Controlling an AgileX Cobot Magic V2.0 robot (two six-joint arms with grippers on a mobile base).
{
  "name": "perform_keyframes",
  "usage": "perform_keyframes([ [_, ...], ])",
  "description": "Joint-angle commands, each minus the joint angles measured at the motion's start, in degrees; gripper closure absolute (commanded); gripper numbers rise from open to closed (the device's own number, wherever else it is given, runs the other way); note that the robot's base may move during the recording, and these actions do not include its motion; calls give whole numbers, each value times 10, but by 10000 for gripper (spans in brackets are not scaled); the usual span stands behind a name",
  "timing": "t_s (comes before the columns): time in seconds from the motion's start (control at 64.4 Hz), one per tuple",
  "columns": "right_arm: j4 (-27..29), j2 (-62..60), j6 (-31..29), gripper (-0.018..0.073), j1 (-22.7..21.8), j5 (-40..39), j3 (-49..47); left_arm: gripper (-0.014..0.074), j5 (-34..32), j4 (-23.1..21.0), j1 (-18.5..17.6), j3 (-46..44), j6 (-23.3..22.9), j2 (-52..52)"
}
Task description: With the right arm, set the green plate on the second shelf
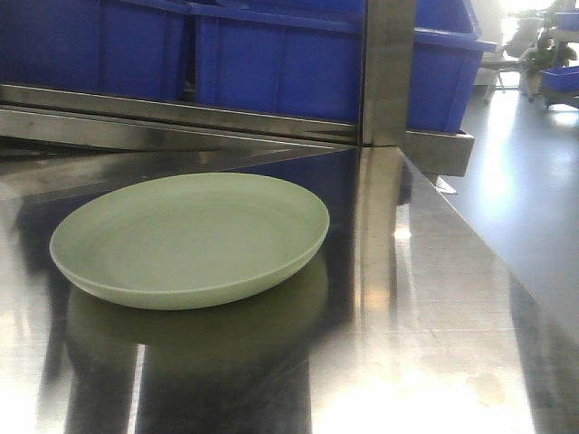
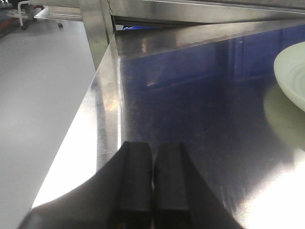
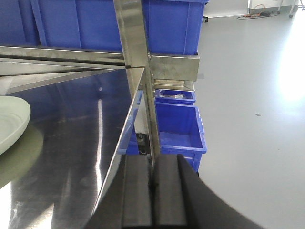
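The green plate [image 1: 190, 237] lies flat on the shiny steel surface [image 1: 425, 344], left of centre in the front view. Its rim also shows at the right edge of the left wrist view, plate [image 2: 291, 71], and at the left edge of the right wrist view, plate [image 3: 10, 121]. My left gripper [image 2: 152, 157] is shut with nothing in it, low over the steel near its left edge, well left of the plate. My right gripper [image 3: 152, 167] is shut and empty, over the steel's right edge, to the right of the plate. Neither gripper shows in the front view.
Blue plastic bins [image 1: 271, 54] stand on the shelf level behind the plate, behind a steel rail [image 1: 181, 122]. A steel upright post [image 1: 389, 72] rises at the back right, post [image 3: 136, 57]. More blue bins [image 3: 178, 129] sit lower right, beside grey floor [image 3: 252, 119].
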Motion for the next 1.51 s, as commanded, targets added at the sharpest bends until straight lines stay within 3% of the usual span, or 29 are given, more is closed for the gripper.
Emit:
perform_keyframes([
  [0.0, -7, -11, -1, 505, -3, -48, -4, 472, -36, 1, 0, 24, -3, -14],
  [1.164, -8, -11, -1, 505, -3, -48, -4, 472, -36, 1, 0, 24, -3, -14],
  [1.335, -56, -11, -1, 505, -3, -56, -4, 472, -36, 1, 0, 24, -3, -14],
  [1.49, -65, -11, -1, 505, -3, -94, -4, 472, -36, 1, 0, 24, -3, -14],
])
